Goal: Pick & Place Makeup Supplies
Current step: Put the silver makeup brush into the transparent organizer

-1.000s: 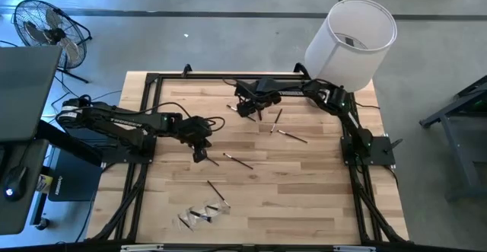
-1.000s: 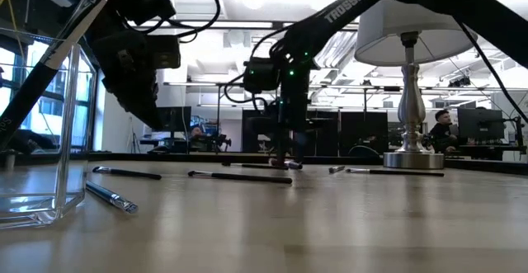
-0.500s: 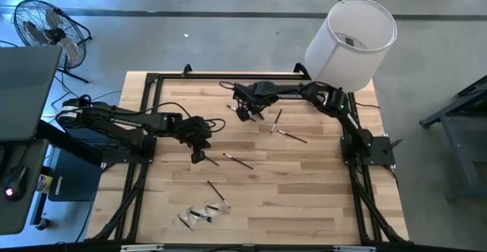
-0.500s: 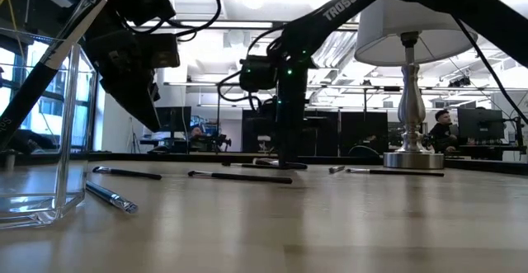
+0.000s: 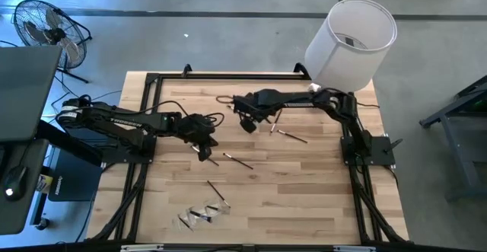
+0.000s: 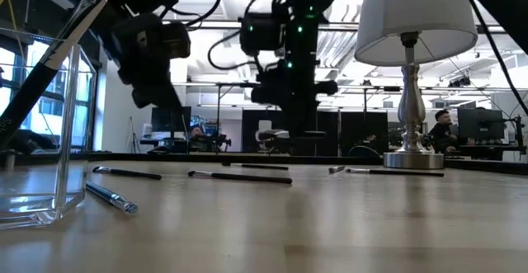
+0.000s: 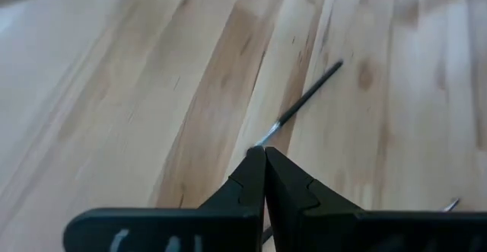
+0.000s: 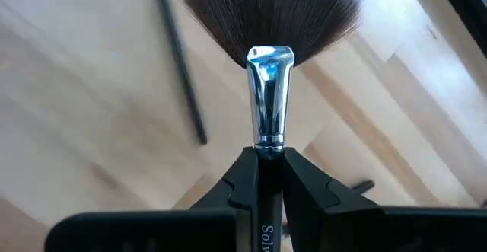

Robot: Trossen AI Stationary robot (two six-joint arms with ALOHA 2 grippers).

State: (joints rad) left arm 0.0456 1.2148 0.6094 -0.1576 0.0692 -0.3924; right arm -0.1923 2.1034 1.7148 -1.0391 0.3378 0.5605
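The right pincer (image 8: 268, 177) grips the fan brush (image 8: 270, 69) by its handle, raised above the desk (image 5: 304, 199) toward twelve o'clock. The narrow hold could let it pivot or slip. The left pincer (image 7: 264, 177) is closed, empty, over a thin brush (image 7: 304, 103).

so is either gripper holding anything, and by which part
The right gripper is shut on the fan brush, gripping its dark handle just below the shiny ferrule. The left gripper is shut with nothing between its fingers.
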